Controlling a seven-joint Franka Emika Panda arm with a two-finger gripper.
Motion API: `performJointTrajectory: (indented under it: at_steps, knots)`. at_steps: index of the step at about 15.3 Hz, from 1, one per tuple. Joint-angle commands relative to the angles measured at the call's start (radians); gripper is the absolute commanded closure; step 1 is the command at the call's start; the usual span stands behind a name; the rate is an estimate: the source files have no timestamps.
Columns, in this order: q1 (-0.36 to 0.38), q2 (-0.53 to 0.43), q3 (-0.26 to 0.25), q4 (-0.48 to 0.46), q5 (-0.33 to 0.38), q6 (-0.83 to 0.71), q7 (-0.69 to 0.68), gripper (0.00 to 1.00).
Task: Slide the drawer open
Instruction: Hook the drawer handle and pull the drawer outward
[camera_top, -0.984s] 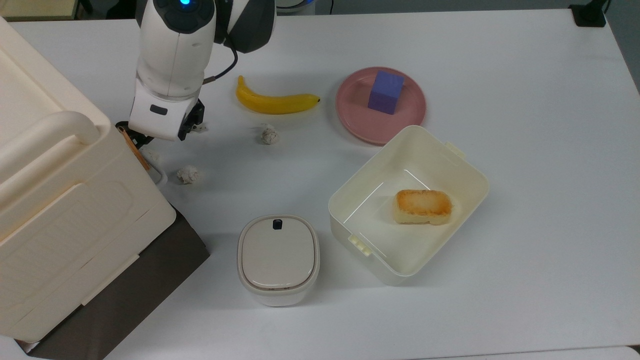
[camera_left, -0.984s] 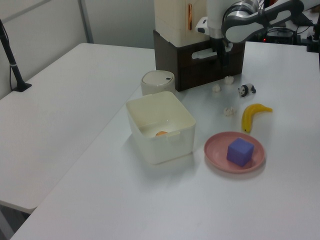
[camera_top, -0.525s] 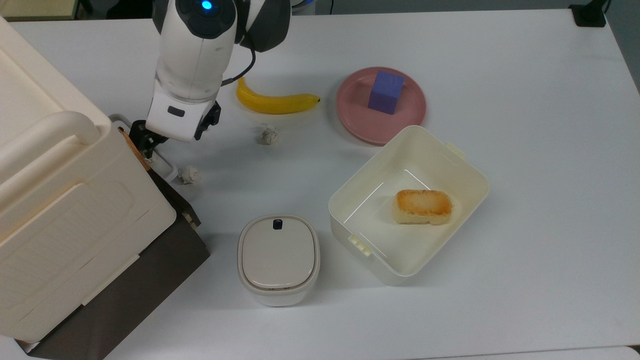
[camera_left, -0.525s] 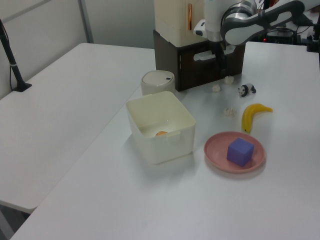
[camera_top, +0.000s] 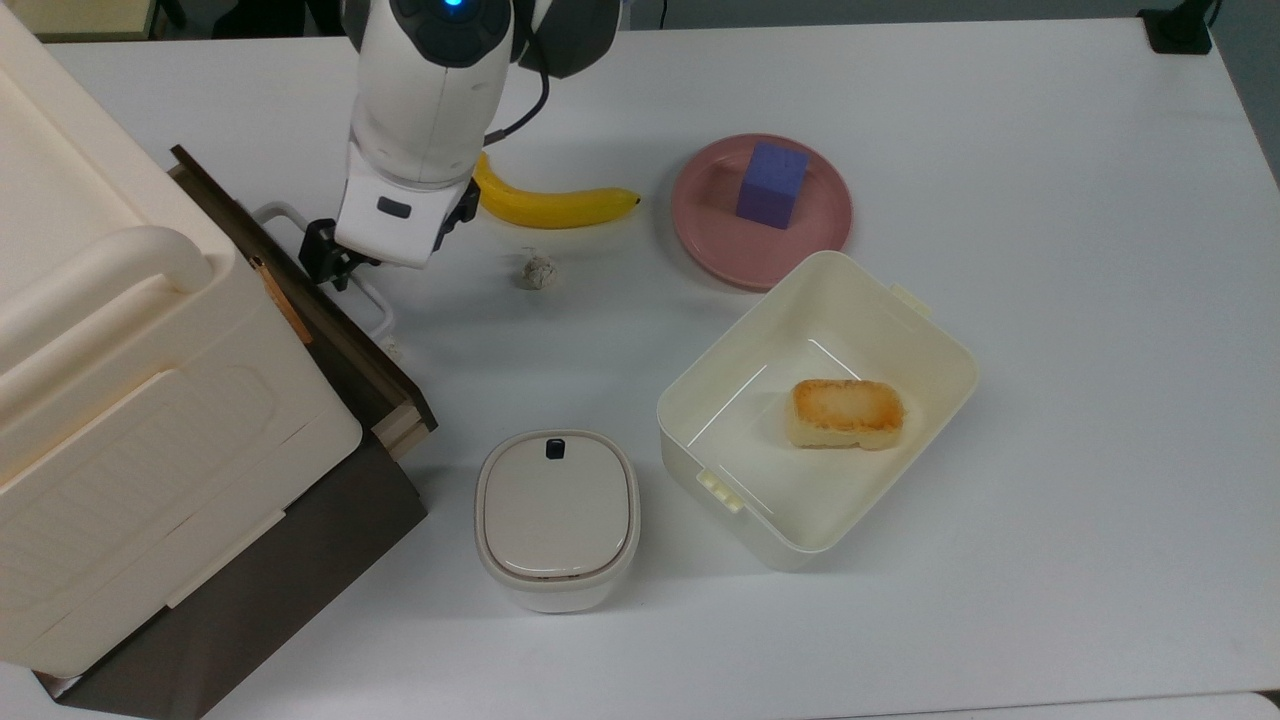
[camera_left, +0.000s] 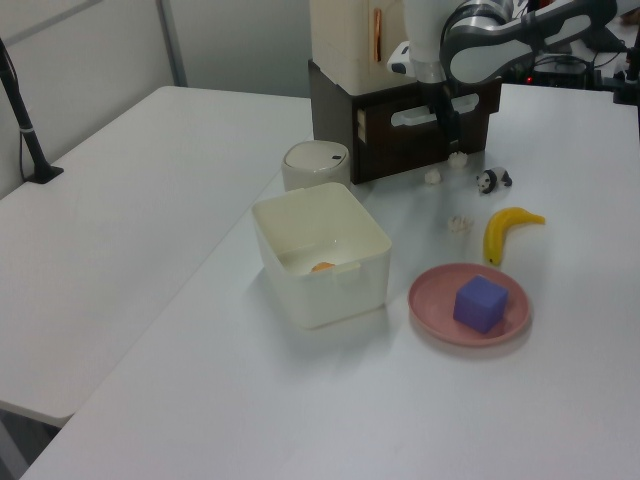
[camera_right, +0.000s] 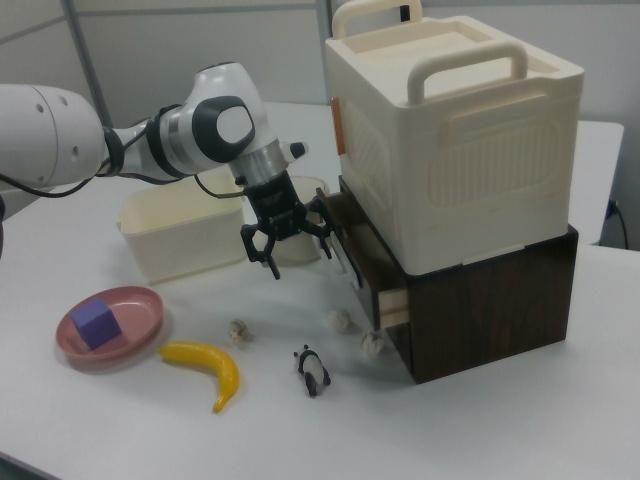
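Tabletop (camera_top: 1000, 150) first: white and broad, it carries a big cream box (camera_top: 120, 400) stacked on a dark brown cabinet (camera_top: 280, 580) at the top view's left. The drawer (camera_top: 340, 340) sits in the upper part of that cabinet, just under the box. It is already partly out, its dark front panel standing clear of the cabinet face, with a strip of light wood showing behind it in the right view. The robot arm (camera_top: 425, 90) reaches down in front of that panel. Well apart toward the top view's right lie an open cream tub (camera_top: 940, 340), a small lidded pot (camera_top: 555, 510), a pink plate (camera_top: 710, 235) and a banana (camera_top: 550, 207). A crumpled paper ball (camera_top: 539, 271) sits between the banana and the pot. There is a white wire handle (camera_top: 280, 207) on the drawer front. The jaws are right at its bar, not clamped on the wire but only hooked behind it. The pull looks to be under way, with the drawer perhaps a third open. The next move calls for a straight, level draw away from the cabinet, in line with the drawer's run. Any sideways drift could bind the tray or slip the thin wire free. More paper balls (camera_right: 340, 320) lie near the cabinet foot, below the drawer's path.
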Motion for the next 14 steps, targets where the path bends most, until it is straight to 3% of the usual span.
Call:
performJointTrajectory:
  at_steps: [1,14]
  knots:
    - [0.009,-0.052,0.042,-0.037,0.050,-0.085,0.023,0.00]
    - [0.016,-0.045,0.070,-0.057,0.077,-0.112,0.033,0.00]
